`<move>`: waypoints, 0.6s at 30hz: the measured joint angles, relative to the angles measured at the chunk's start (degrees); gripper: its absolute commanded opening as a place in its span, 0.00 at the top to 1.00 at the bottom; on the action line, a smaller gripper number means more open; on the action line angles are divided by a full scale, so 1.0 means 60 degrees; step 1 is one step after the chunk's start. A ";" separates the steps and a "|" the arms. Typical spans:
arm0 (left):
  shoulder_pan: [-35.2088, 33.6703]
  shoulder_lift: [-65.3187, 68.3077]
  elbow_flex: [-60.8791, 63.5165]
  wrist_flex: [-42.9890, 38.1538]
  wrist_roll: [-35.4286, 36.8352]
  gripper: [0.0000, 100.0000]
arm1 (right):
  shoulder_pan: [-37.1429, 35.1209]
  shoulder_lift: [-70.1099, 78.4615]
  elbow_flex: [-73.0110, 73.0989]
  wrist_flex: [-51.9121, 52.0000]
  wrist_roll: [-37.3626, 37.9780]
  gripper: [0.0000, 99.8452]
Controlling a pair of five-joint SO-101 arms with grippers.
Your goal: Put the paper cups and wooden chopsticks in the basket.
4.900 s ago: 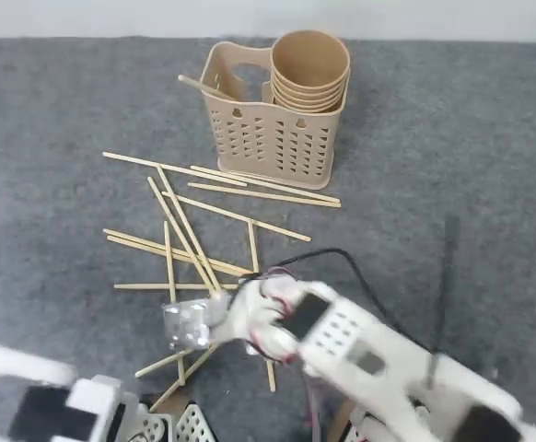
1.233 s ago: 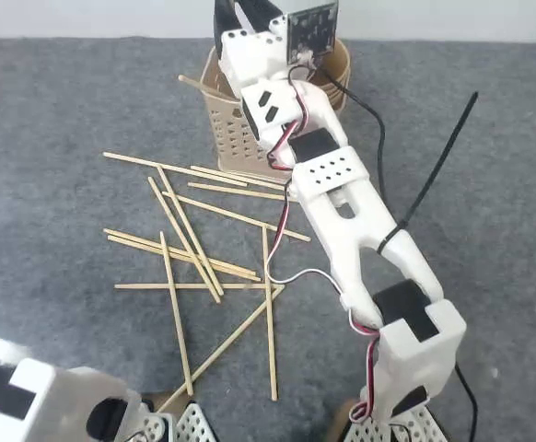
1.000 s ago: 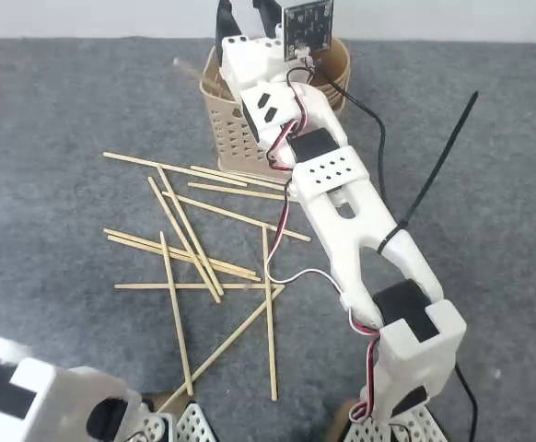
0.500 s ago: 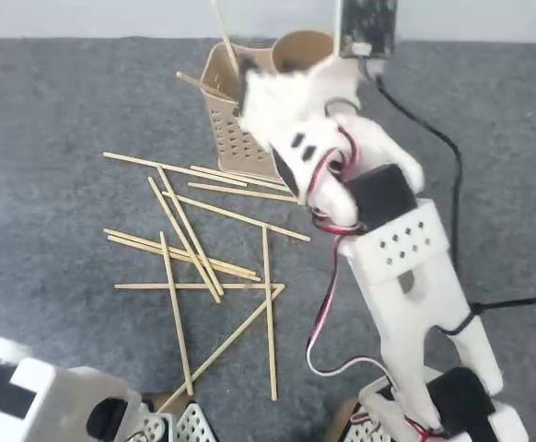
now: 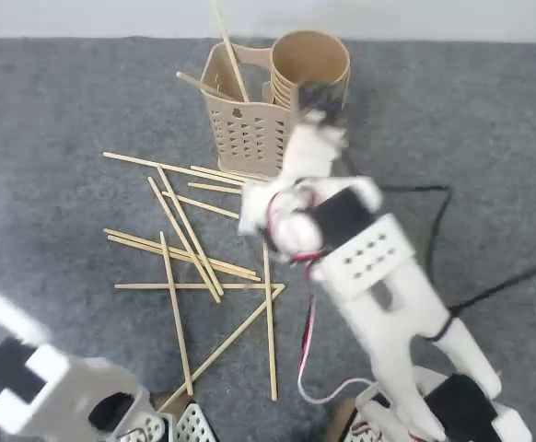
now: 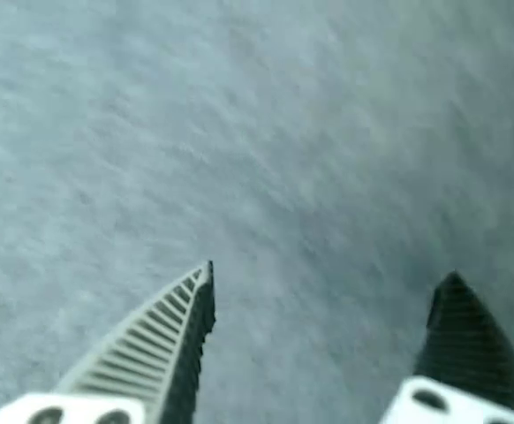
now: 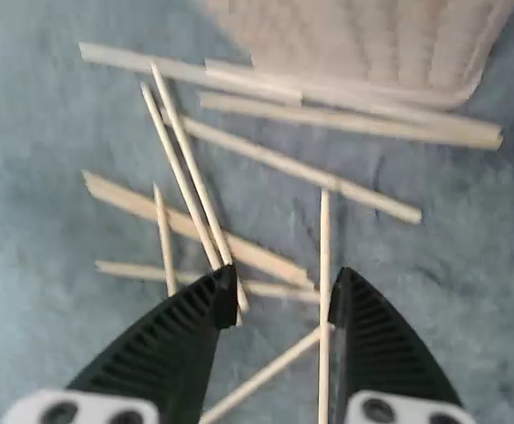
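The beige basket (image 5: 250, 129) stands at the back of the grey carpet, and a stack of paper cups (image 5: 310, 63) sits in its right half. Two wooden chopsticks lean in its left half, one nearly upright (image 5: 229, 51). Several more chopsticks (image 5: 183, 239) lie scattered on the carpet in front of it. My right arm (image 5: 369, 262) is over the carpet just in front of the basket. Its gripper (image 7: 283, 287) is open and holds nothing, hanging above the loose chopsticks (image 7: 292, 168) with the basket (image 7: 372, 40) ahead. My left gripper (image 6: 328, 274) is open over bare carpet.
My left arm's white body (image 5: 29, 387) sits at the near left corner. Black cables (image 5: 434, 198) trail over the carpet to the right of the right arm. Bare carpet lies to the left and right of the chopstick pile.
The right arm has drawn back from above the basket toward the loose chopsticks. One more chopstick now stands upright in the basket. The left arm shifted at the near left corner.
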 measured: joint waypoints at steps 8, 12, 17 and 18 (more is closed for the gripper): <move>0.0586 0.0000 0.0322 0.0293 -0.0073 0.64 | -0.0908 0.0747 0.2769 -0.4586 0.2769 0.82; -0.0322 0.0000 0.0322 -0.0176 -0.0073 0.64 | -0.1231 0.2579 0.2139 -0.5275 0.3282 0.82; -0.1070 0.0000 0.0322 -0.0674 -0.0103 0.64 | -0.1377 0.5451 -0.0190 -0.5114 0.3766 0.82; -0.1216 0.0000 0.0322 -0.0806 -0.0103 0.64 | -0.1480 0.6022 -0.0762 -0.4938 0.3927 0.82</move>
